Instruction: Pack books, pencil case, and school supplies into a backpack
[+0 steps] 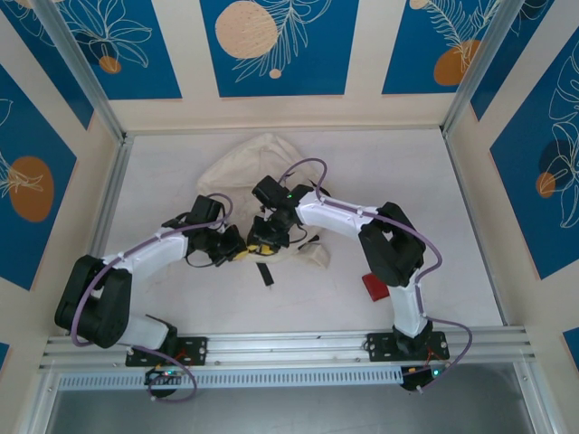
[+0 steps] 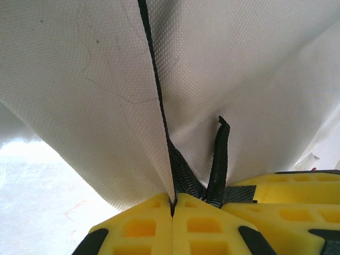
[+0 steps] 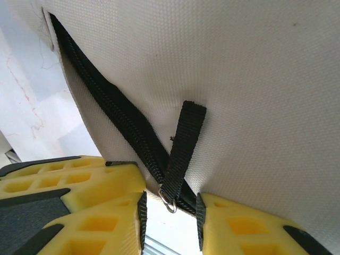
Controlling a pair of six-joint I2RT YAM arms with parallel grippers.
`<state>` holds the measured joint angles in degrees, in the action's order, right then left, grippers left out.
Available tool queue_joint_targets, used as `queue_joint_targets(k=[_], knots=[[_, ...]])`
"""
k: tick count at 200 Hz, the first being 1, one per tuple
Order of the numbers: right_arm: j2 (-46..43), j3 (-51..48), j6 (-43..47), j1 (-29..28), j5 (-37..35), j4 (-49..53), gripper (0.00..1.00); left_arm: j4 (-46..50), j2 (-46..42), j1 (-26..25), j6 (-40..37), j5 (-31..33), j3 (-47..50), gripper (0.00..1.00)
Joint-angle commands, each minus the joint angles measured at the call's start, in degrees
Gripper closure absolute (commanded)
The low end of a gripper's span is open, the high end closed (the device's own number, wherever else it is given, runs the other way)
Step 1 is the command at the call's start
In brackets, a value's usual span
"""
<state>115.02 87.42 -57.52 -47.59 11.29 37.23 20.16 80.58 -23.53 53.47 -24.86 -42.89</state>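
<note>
Now | left pincer (image 2: 172,201) clenched on backpack (image 2: 79,79) | right pincer (image 3: 170,204) released around zipper pull (image 3: 185,135)

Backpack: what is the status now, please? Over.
Left gripper shut on backpack at zipper. Right gripper open, zipper pull between its fingers. Small black object, red object on table, apart from both.
</note>
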Motion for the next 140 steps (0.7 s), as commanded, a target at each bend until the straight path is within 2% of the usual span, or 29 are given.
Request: queue_joint_targets(k=[1, 57, 83, 93, 116, 140], knots=[[1.2, 1.2, -2.4, -0.2, 4.2, -1.1, 0.71, -0.6, -1.3, -0.6, -1.0, -1.1, 0.4, 1.00], [2.8, 1.3, -3.0, 0.0, 4.4, -1.6, 0.75, -0.6, -1.7, -0.6, -1.0, -1.2, 0.3, 1.00], [2.9, 0.4, -3.8, 0.3, 3.8, -3.4, 0.90, -0.5, -2.0, -0.6, -0.8, -0.9, 0.4, 1.00], [2.8, -0.1, -4.3, 0.3, 3.2, -4.1, 0.93, -0.3, -2.2, -0.6, -0.8, -0.7, 0.4, 1.00], [2.5, -0.4, -4.7, 0.3, 1.0, -4.4, 0.93, 0.0, -2.4, -0.6, -0.9, -0.5, 0.4, 1.00], [2.8, 0.0, -4.0, 0.3, 0.9, -4.7, 0.85, 0.2, -2.4, -0.6, -0.9, -0.4, 0.2, 1.00]])
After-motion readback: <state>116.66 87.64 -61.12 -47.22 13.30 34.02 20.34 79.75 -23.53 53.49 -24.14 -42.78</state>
